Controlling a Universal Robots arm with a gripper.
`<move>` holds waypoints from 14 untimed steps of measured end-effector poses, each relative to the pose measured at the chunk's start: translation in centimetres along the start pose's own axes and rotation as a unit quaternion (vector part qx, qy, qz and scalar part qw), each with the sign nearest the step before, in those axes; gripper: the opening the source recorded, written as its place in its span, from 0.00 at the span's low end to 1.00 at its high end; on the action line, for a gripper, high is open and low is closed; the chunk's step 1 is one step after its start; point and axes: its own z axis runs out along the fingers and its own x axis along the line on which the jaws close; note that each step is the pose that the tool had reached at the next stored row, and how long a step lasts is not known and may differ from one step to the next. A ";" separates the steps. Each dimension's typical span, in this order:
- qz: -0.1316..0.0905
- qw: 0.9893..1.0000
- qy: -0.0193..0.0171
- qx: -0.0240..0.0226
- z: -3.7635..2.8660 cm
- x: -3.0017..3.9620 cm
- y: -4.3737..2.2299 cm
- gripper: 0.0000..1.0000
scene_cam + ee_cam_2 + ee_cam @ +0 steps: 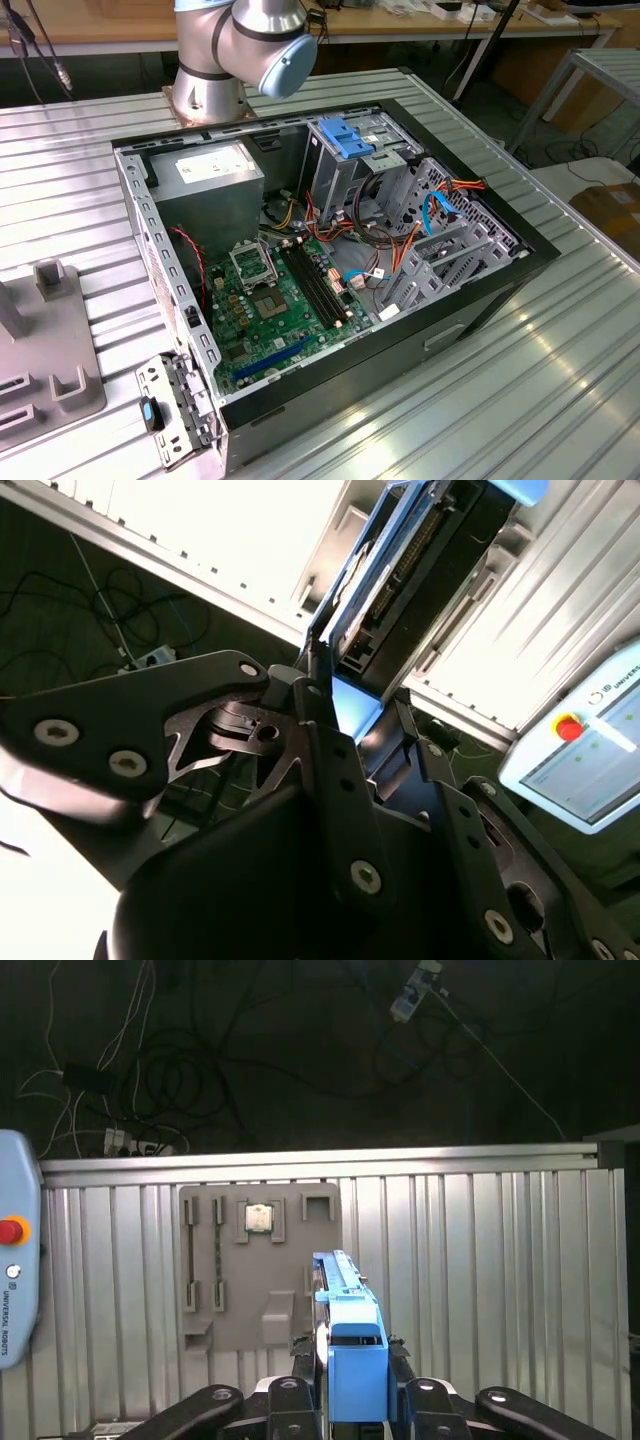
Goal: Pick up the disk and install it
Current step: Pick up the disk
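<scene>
**Grip.** The claw (353,1392) is pinching the disk (350,1345) by its blue carrier rail, with the fingers (305,1385) pressing in from both sides. The second wrist view is showing the same hold: the claw (362,718) is clamping the disk (430,560), which is standing edge-on in the air. The ribbed counter (480,1290) is lying well beyond it.

**Writing.** In the first wrist view the pendant (15,1260) is carrying a line of print along its edge, just beside a red button (10,1230). The power supply (205,170), at eleven o'clock inside the computer case (480,290), is bearing a white label too small to make out.

**Edges and room.**
- In the exterior view the case is lying open side up, with the arm base (205,95) standing at twelve o'clock of it.
- The drive cage (350,180), at one o'clock inside the case, is carrying a blue bracket (345,140) on top.
- Bare ribbed counter is lying open at five o'clock of the case.
- A grey fixture plate (50,360) is resting at eight o'clock of the case.
- In the first wrist view a fixture plate (230,1290) is holding a chip (258,1218) near the counter's far rail.
- Cables (150,1080) are trailing over the dark floor past that rail.
</scene>
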 end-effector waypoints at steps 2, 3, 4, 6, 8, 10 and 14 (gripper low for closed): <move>0.000 1.000 0.000 0.000 0.00 -0.04 -0.94 0.37; 0.000 1.000 0.000 0.000 0.00 -0.04 -1.15 0.37; 0.000 1.000 0.000 0.000 -0.01 -0.07 -1.70 0.37; 0.000 1.000 0.000 0.000 -0.01 -0.11 -2.73 0.37; 0.000 1.000 0.000 0.000 -0.01 -0.14 -3.36 0.37; 0.000 1.000 0.000 0.000 -0.02 -0.15 -3.80 0.37; 0.000 1.000 0.000 0.000 -0.02 -0.20 -4.91 0.37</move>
